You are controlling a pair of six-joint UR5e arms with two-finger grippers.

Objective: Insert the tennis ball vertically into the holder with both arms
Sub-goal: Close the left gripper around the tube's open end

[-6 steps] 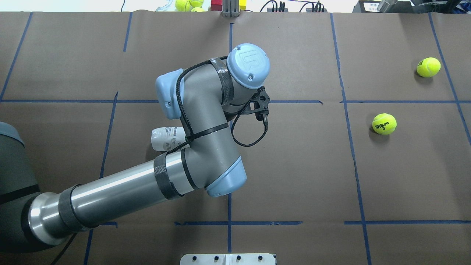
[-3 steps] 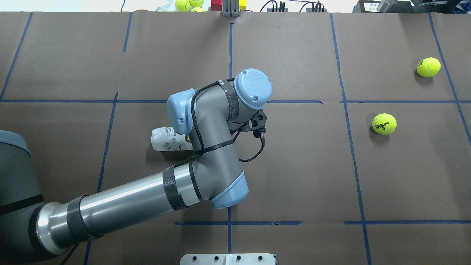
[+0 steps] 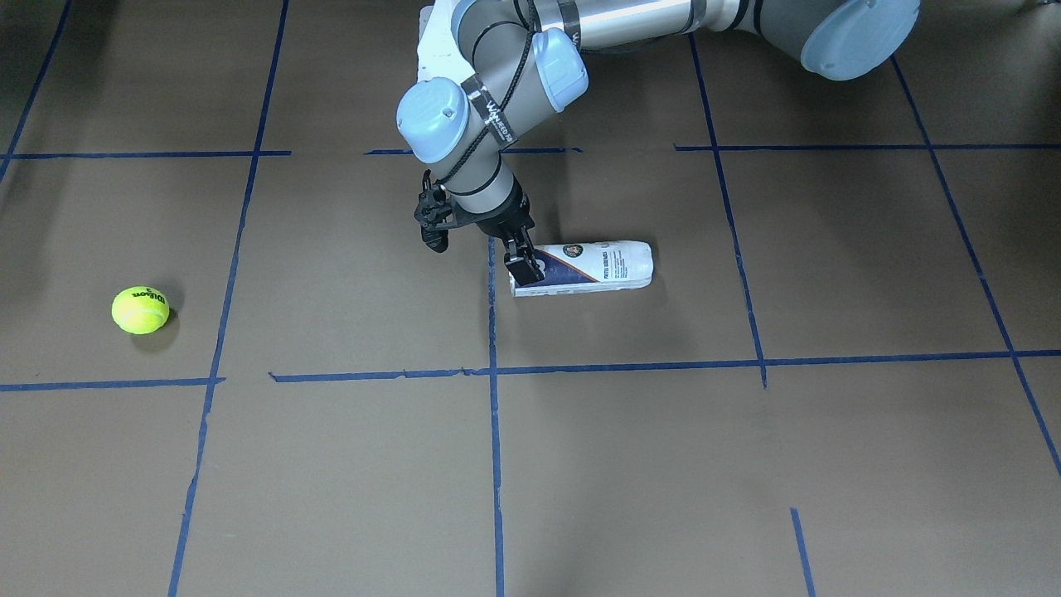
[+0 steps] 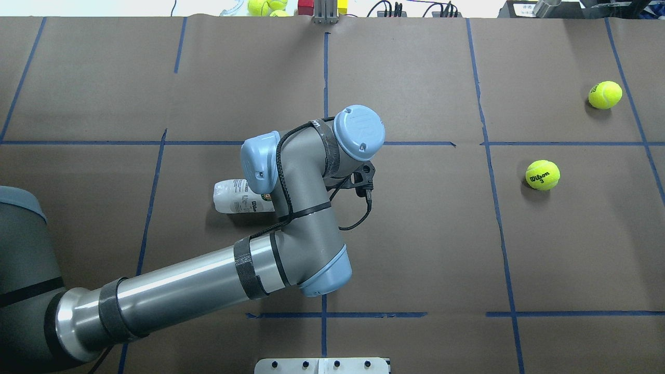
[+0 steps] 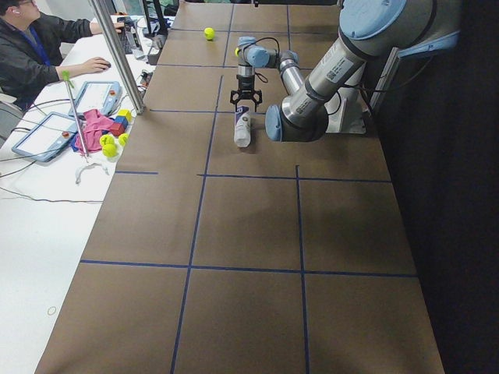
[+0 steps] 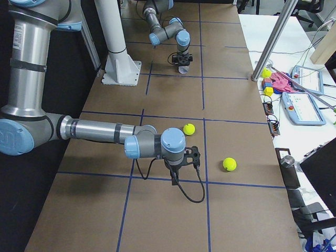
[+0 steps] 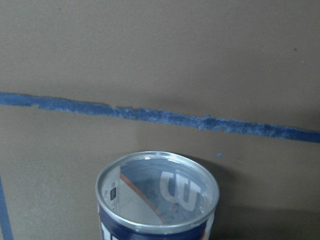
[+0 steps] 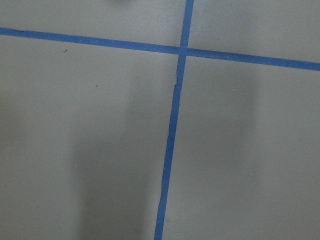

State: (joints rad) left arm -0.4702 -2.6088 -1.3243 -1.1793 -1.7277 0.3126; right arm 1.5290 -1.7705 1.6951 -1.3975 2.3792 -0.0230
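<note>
Overhead, left to right: left arm [image 4: 176, 288] enters at the left edge and bends down over the holder [image 4: 236, 196]. The holder lies on its side on the brown table [image 4: 415, 249], not upright, with only its closed end showing past the wrist. Front camera puts the left gripper [image 3: 525, 269] right at the can's open end, one finger in front of the rim. Left side view shows the jaws are apart, not clamped on it. Left wrist cam looks into the open mouth: looks empty, no fingers in frame. Further right, well apart from the holder, the tennis ball [image 4: 543, 175] sits loose on the table, with a second ball [image 4: 605, 94] beyond it toward the far right corner. Right gripper [image 6: 175, 177] shows only in the right side view, pointing down near the ball and touching nothing I can see. Whether it's spread or closed, can't tell. Progress: nothing banked, I'd say. Left to do: grab the holder and stand it mouth-up, pick the ball, drop it in from above.
</note>
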